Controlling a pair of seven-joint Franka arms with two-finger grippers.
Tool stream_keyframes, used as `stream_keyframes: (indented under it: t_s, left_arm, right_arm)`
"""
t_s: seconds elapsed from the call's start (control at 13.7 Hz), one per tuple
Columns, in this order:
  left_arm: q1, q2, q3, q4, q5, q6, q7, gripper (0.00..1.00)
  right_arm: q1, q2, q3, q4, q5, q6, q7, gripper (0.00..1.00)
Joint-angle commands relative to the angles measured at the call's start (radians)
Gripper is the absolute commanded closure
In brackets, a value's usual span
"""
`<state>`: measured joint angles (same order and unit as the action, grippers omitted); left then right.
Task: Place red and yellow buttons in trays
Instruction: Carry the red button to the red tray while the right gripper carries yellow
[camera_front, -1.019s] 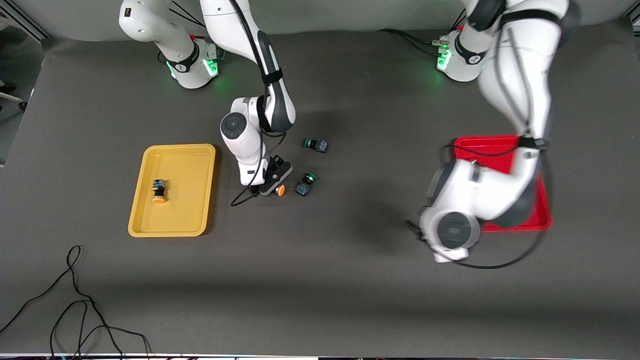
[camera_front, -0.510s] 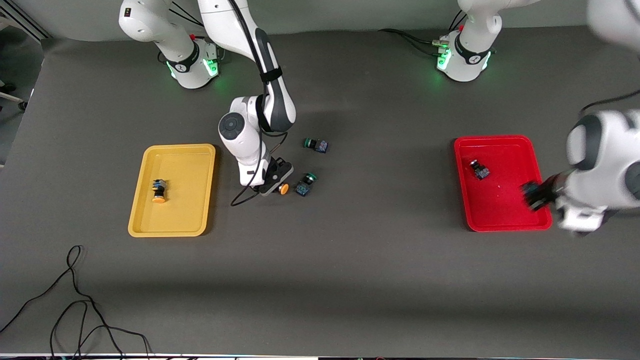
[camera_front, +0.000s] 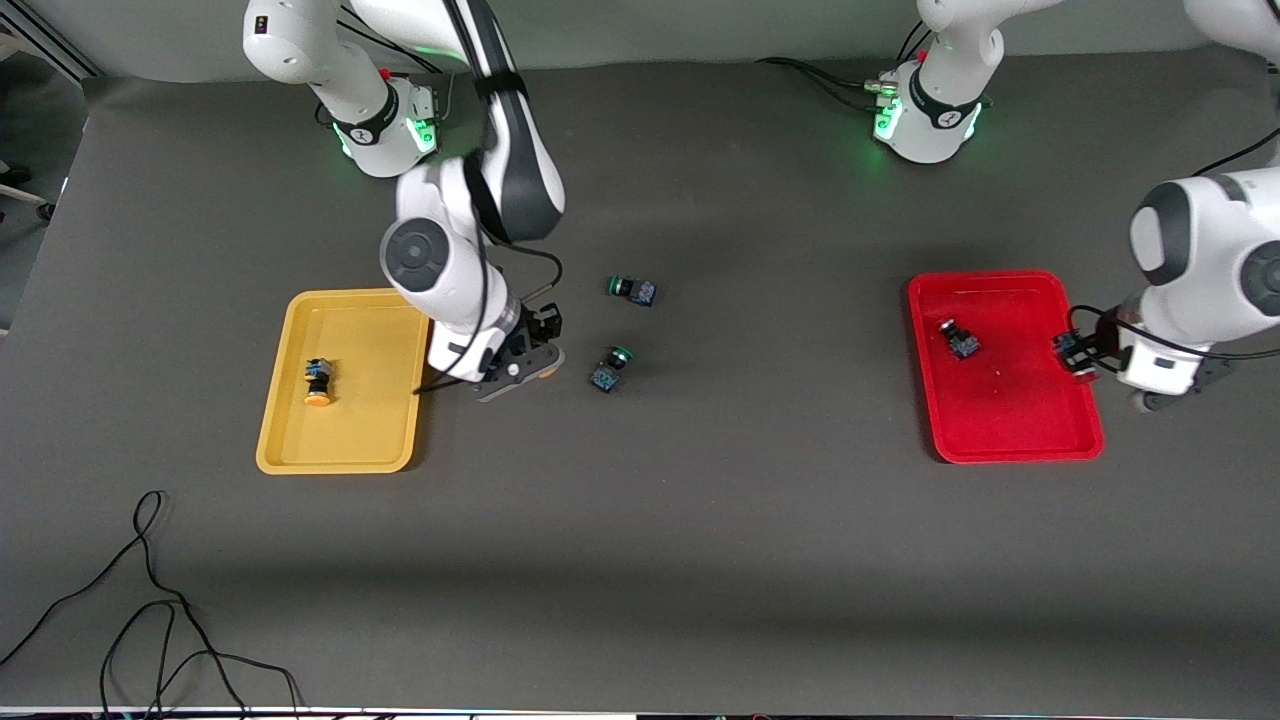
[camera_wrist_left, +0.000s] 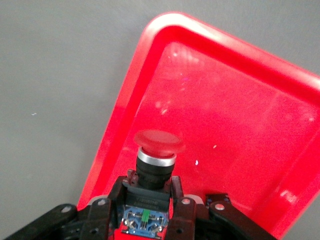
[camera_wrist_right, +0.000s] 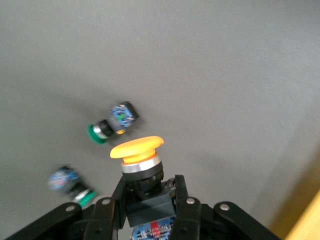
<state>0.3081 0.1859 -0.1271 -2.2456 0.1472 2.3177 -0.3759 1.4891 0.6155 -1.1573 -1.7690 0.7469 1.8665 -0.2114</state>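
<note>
My left gripper (camera_front: 1075, 357) is shut on a red button (camera_wrist_left: 156, 150) and holds it over the rim of the red tray (camera_front: 1010, 425) at the left arm's end. A second button (camera_front: 960, 340) lies in that tray. In the left wrist view my left gripper (camera_wrist_left: 148, 202) has the red tray (camera_wrist_left: 235, 95) under the cap. My right gripper (camera_front: 520, 365) is shut on a yellow button (camera_front: 548, 372), up over the mat beside the yellow tray (camera_front: 340, 455). Another yellow button (camera_front: 318, 382) lies in that tray. In the right wrist view my right gripper (camera_wrist_right: 150, 200) grips the yellow button (camera_wrist_right: 137, 150).
Two green-capped buttons (camera_front: 632, 290) (camera_front: 608, 368) lie on the mat mid-table, close to my right gripper; both show in the right wrist view (camera_wrist_right: 111, 122) (camera_wrist_right: 70, 187). A black cable (camera_front: 150, 600) lies near the front camera at the right arm's end.
My left arm swung from beside the red tray across it to its rim, carrying the red button. My right gripper rose with the yellow button.
</note>
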Motion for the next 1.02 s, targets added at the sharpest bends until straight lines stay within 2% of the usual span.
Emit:
stream_keyframes:
  t_s: [0.0, 0.15, 0.29, 0.51, 0.66, 0.73, 0.8, 0.95]
  left_arm:
    - [0.051, -0.002, -0.012, -0.089, 0.005, 0.15, 0.069, 1.0]
    - [0.051, 0.024, -0.012, -0.12, 0.005, 0.241, 0.068, 1.0]
    - [0.043, 0.026, -0.014, -0.144, 0.005, 0.273, 0.045, 1.0]
    - [0.029, 0.032, -0.019, -0.167, 0.003, 0.324, 0.008, 1.0]
    - [0.037, 0.052, -0.019, -0.167, 0.003, 0.342, 0.006, 0.99]
    - [0.031, 0.052, -0.019, -0.166, 0.003, 0.336, 0.006, 0.16]
    - [0.029, 0.047, -0.019, -0.158, 0.003, 0.332, 0.008, 0.0]
    - [0.042, 0.04, -0.019, -0.144, 0.003, 0.332, 0.026, 0.0]
  right_arm:
    - [-0.078, 0.007, -0.057, 0.117, -0.038, -0.148, 0.113, 1.0]
    - [-0.079, 0.004, -0.132, 0.123, -0.089, -0.17, 0.138, 1.0]
    - [-0.123, 0.004, -0.168, 0.106, -0.113, -0.187, 0.124, 1.0]
    - [-0.226, 0.009, -0.168, -0.001, -0.121, -0.192, 0.037, 1.0]
    - [-0.271, 0.023, -0.156, -0.078, -0.112, -0.115, -0.038, 1.0]
    - [-0.289, 0.033, -0.133, -0.125, -0.103, -0.057, -0.067, 1.0]
    - [-0.317, 0.036, -0.084, -0.165, -0.087, -0.008, -0.08, 1.0]
    - [-0.422, 0.075, 0.037, -0.175, -0.084, 0.02, -0.082, 1.0]
